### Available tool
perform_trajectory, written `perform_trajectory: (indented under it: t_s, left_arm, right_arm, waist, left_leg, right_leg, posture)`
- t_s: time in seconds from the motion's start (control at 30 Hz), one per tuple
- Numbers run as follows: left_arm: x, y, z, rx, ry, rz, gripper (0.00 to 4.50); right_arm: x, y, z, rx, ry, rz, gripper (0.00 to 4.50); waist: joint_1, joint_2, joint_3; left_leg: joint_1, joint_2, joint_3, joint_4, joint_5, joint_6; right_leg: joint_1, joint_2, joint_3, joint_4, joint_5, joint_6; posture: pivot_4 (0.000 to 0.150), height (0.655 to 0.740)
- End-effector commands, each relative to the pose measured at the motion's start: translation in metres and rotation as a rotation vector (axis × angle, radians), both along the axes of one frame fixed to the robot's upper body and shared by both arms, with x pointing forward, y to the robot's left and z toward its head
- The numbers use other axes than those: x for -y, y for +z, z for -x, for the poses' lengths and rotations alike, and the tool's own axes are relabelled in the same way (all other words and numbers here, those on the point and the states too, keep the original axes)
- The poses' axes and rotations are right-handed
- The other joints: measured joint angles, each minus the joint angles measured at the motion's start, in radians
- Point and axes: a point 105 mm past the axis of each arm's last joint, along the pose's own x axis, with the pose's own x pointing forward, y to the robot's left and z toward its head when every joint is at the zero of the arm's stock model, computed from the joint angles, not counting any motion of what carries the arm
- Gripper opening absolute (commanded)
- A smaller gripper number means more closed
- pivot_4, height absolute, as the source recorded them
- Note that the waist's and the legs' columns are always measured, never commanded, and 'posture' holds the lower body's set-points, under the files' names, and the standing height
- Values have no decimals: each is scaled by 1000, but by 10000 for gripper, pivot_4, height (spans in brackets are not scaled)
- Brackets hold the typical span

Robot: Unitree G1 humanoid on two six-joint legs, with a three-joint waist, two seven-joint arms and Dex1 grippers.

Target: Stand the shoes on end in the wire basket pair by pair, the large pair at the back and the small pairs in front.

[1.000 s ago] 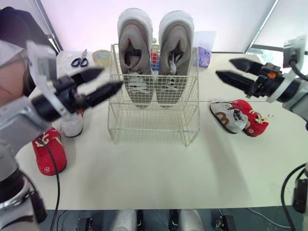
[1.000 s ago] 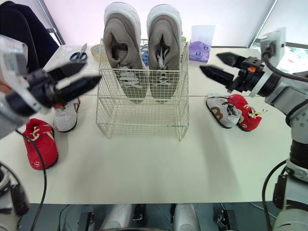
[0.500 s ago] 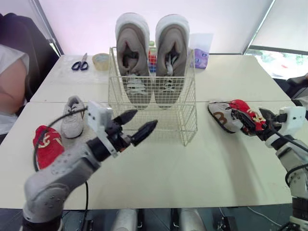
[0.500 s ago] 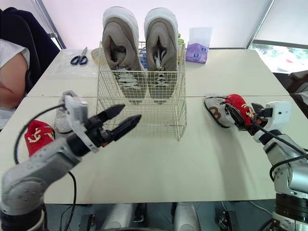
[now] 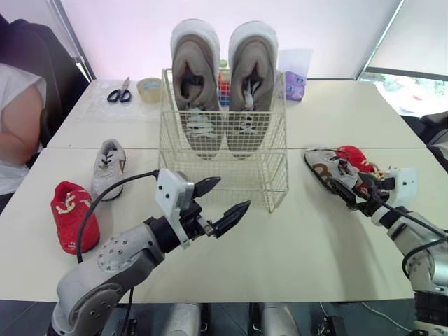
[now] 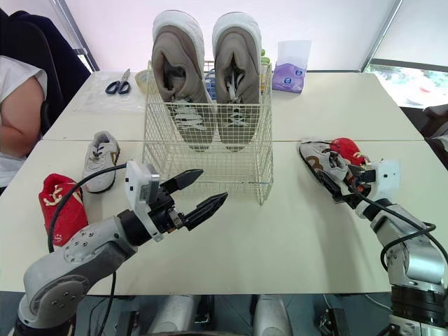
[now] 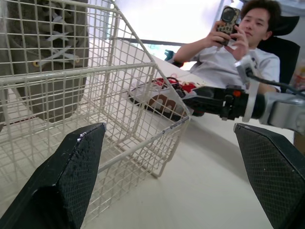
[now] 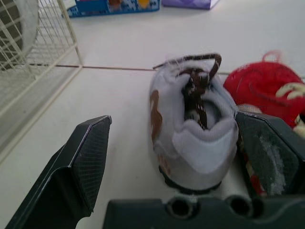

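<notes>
Seen from the head, the left end effector (image 5: 231, 193) is wide open and empty, just in front of the wire basket (image 5: 245, 178). The left wrist view shows its fingers (image 7: 71, 176) spread near the basket's corner. In the right wrist view, the right end effector (image 8: 174, 119) is open, with one finger on each side of the small grey shoe (image 8: 190, 138).

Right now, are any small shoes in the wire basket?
No, the wire basket holds just the large grey pair; the small shoes lie on the table.
</notes>
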Motion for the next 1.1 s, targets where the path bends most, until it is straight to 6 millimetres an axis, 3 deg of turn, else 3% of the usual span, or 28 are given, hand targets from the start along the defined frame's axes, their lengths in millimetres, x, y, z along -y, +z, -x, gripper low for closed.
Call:
perform_trajectory:
  t_s: [0.03, 0.3, 0.4, 0.53, 0.67, 0.7, 0.83, 0.97, 1.03, 1.1]
  left_arm:
    - [2, 6, 10, 42, -38, -2, 44466]
    - [0, 1, 14, 26, -46, -17, 44466]
    - [1, -2, 18, 8, -57, -23, 45000]
    - [0, -2, 22, -4, -64, -25, 45000]
    - [-3, 2, 29, -40, -94, 11, 45000]
    - [-6, 6, 30, -51, -99, 31, 45000]
    - [-28, 29, 34, -64, -134, 53, 45000]
    - [-58, 73, 24, -14, -142, 77, 45000]
    - [-71, 97, 14, 31, -121, 104, 45000]
    - [-85, 115, 1, 68, -69, 114, 45000]
  right_arm:
    - [6, 2, -8, 39, -36, 15, 45000]
    - [-5, -13, -28, 37, -29, -26, 45000]
    - [-6, -20, -33, 30, -47, -8, 37074]
    - [-4, -29, -34, 14, -64, 26, 18432]
    - [0, -17, -37, 67, -89, 23, 5789]
    - [0, -8, -39, 98, -89, 19, 4635]
    - [6, 79, -51, 329, -70, 4, 4635]
    - [15, 189, -50, 603, -73, 41, 4635]
    - [3, 235, -42, 724, -16, 101, 4635]
    - [-15, 267, -33, 813, 61, 155, 4635]
  waist:
    - [-1, 0, 0]
    - [-2, 0, 0]
    - [-1, 0, 0]
    - [-3, 0, 0]
    - [-6, 0, 0]
    - [-7, 0, 0]
    - [-24, 5, 2]
    - [-26, 14, 5]
    - [-25, 14, 5]
    - [-26, 14, 5]
  left_leg:
    - [0, 0, 0, 0, 0, 0]
    - [0, 0, 0, 0, 0, 0]
    - [0, 0, 0, 0, 0, 0]
    - [0, 0, 0, 0, 0, 0]
    - [0, 0, 0, 0, 0, 0]
    - [0, 0, 0, 0, 0, 0]
    - [-2, 0, -1, 0, 0, 0]
    - [-7, -1, 0, 0, 0, -1]
    - [-8, 0, -1, -1, 0, -1]
    - [-9, 0, -3, -2, 1, -1]
  right_leg:
    - [0, 0, 0, 0, 0, 0]
    - [0, 0, 0, 0, 0, 0]
    - [0, 0, 0, 0, 0, 0]
    - [0, 0, 0, 0, 0, 0]
    - [0, 0, 0, 0, 0, 0]
    - [0, -1, 0, 0, 0, 0]
    - [-3, -2, 0, 0, 0, 0]
    - [-8, -2, 0, 0, 0, 0]
    - [-9, -1, -2, 0, 0, 0]
    - [-8, 1, -3, 0, -1, 1]
  posture:
    - [1500, 7400]
    - [1500, 7400]
    - [1500, 7400]
    - [1500, 7400]
    - [1500, 7400]
    - [1500, 7400]
    - [1500, 7400]
    - [1500, 7400]
    - [1500, 7400]
    - [1500, 7400]
